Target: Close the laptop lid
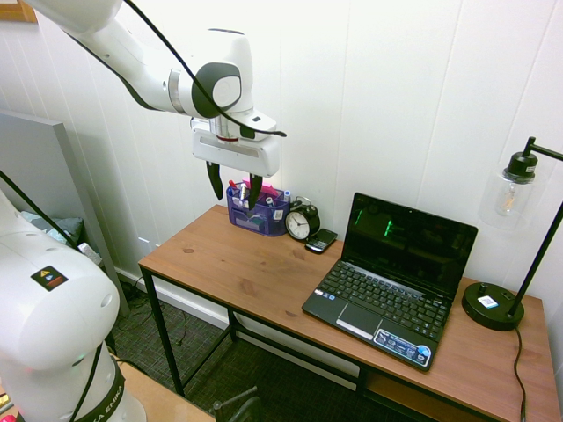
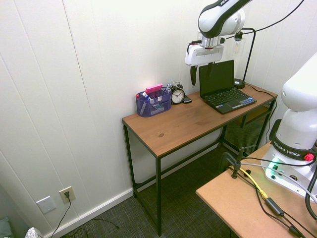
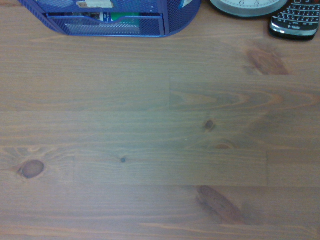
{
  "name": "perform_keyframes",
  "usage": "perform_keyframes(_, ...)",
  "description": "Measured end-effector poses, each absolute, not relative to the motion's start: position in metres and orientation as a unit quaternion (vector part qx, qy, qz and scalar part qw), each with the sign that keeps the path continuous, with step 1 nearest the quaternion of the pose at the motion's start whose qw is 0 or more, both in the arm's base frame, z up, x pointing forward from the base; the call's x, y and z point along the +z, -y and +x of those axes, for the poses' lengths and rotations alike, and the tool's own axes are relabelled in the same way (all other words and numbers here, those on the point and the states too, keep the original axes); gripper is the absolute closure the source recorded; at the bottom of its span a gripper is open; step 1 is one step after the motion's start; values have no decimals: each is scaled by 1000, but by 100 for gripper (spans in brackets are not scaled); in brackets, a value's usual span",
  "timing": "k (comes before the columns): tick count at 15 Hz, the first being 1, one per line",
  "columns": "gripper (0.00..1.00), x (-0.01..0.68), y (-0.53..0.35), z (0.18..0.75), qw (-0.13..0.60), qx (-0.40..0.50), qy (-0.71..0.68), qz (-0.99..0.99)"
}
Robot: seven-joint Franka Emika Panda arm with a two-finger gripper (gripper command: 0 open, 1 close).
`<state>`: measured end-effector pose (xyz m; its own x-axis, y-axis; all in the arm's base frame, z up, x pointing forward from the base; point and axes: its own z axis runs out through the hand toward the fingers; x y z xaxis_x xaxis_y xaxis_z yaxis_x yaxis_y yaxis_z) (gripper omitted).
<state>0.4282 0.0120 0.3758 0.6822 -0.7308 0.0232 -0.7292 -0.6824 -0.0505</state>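
A small black laptop sits at the right end of the wooden desk (image 1: 255, 272). Its laptop lid (image 1: 410, 242) (image 2: 216, 78) stands upright and open, dark screen facing the front of the desk. The keyboard base (image 1: 387, 312) (image 2: 228, 98) lies flat and carries a blue-white sticker near its front corner. My gripper (image 1: 234, 187) (image 2: 201, 74) hangs high above the desk, to the left of the laptop, fingers pointing down. It is open and holds nothing. The wrist view shows mostly bare desk wood (image 3: 150, 140) below it.
At the back of the desk stand a blue mesh organizer (image 1: 257, 209) (image 2: 152, 101) (image 3: 110, 20), a black alarm clock (image 1: 302, 222) (image 2: 178, 94) (image 3: 247, 6) and a black phone (image 1: 321, 240) (image 3: 295, 20). A black desk lamp (image 1: 497, 299) stands right of the laptop. A white panelled wall backs the desk.
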Motion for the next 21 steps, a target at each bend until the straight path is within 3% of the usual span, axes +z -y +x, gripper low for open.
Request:
perform_keyframes(5,0,394,21,440,17,-43,-421,-906)
perform_keyframes(16,0,426,233,533,32,-110,-554,-824)
perform_keyframes(17,100,422,246,541,38,-111,-559,-820)
perform_keyframes(21,100,406,284,566,48,-117,-578,-806)
